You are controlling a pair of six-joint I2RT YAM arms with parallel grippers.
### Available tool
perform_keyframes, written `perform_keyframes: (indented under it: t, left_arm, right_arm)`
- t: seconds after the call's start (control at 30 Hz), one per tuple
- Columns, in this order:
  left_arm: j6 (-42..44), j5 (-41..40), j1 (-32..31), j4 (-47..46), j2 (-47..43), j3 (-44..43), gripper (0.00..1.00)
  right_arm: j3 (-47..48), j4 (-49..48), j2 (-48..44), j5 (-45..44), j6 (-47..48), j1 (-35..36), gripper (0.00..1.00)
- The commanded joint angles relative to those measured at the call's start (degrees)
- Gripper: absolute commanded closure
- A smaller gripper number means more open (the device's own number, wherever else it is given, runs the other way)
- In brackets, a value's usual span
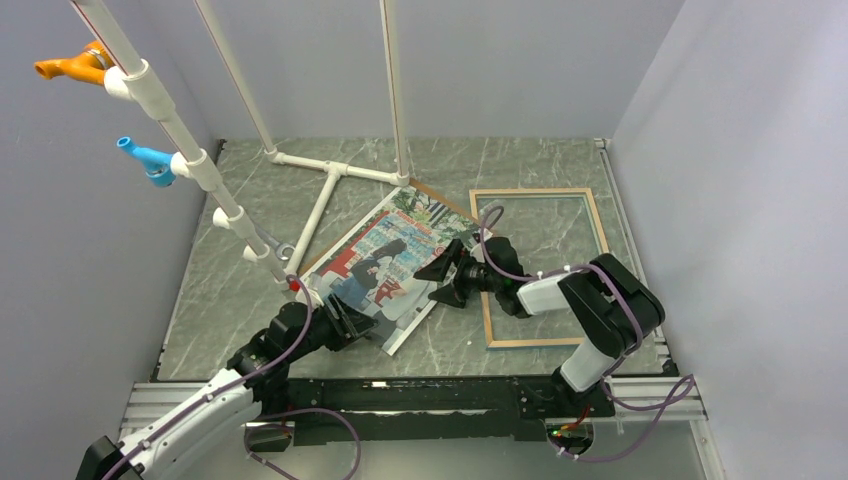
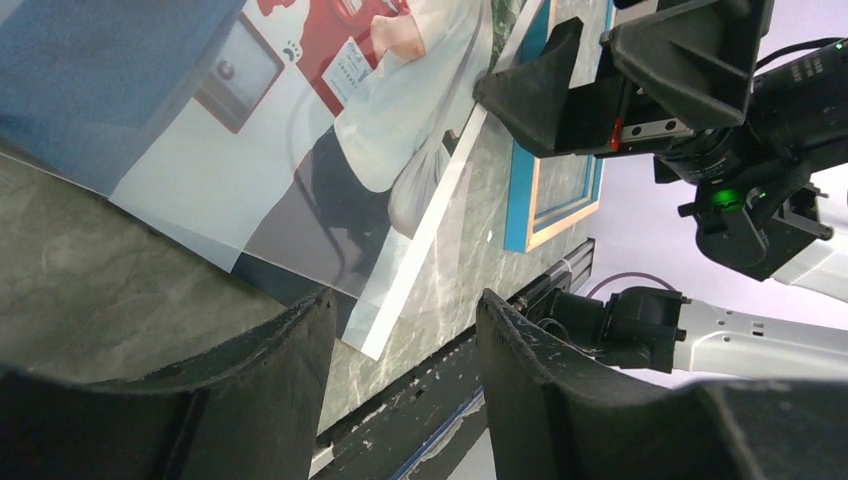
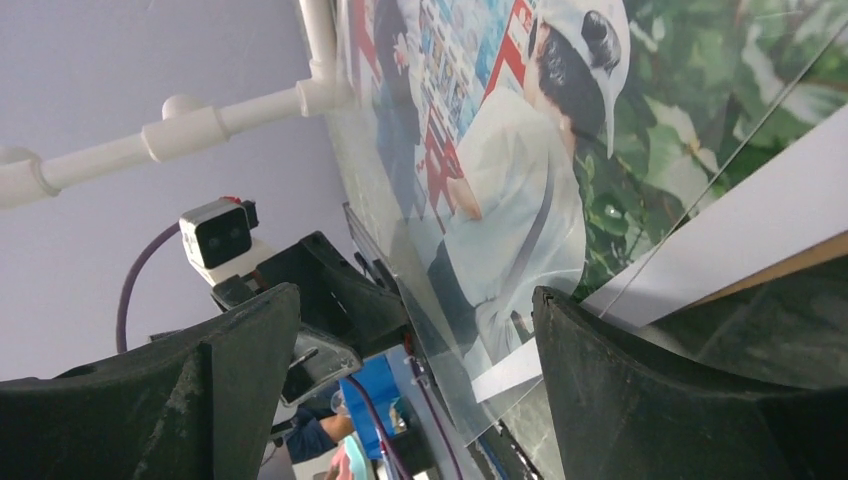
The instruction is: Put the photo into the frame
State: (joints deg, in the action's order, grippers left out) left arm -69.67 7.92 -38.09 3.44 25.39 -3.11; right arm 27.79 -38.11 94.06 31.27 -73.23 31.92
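The photo (image 1: 385, 262) lay picture-side up and skewed at mid-table (image 1: 230, 300), partly over a brown board (image 1: 441, 195) whose corner stuck out past its far edge. The frame (image 1: 535, 191) lay flat, wood face up, just beside the photo on the right and not around it. L end effector (image 1: 345, 318) sat at the photo's near-left edge w/ fingers moderately apart and nothing clamped btw them; R end effector (image 1: 447, 275) sat at the photo's right edge, btw photo & frame, fingers wide and gripping nothing.
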Motion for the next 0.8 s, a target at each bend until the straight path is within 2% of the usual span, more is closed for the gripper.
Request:
perform_keyframes:
  t: [0.0,0.33,0.5,0.77]
  left_arm:
    - [-1.0,-0.6,0.0,-4.3,-0.9,-0.1,0.42]
    - [-1.0,-0.9,0.0,-5.7,-0.3,-0.1,0.42]
    - [-1.0,-0.7,0.0,-6.4,-0.3,-0.2,0.42]
    - [-0.8,-0.2,0.0,-7.5,1.2,-0.5,0.42]
  right_arm:
    - [-1.4,-4.4,-4.5,1.3,-2.3,0.7,0.12]
    - [-4.5,4.3,-14.5,-2.0,-1.5,4.9,0.11]
    - [-7.8,-0.9,-13.2,-3.3,-5.6,8.2,0.12]
    - [-9.7,-3.9,-10.4,-5.7,-9.8,12.8,0.13]
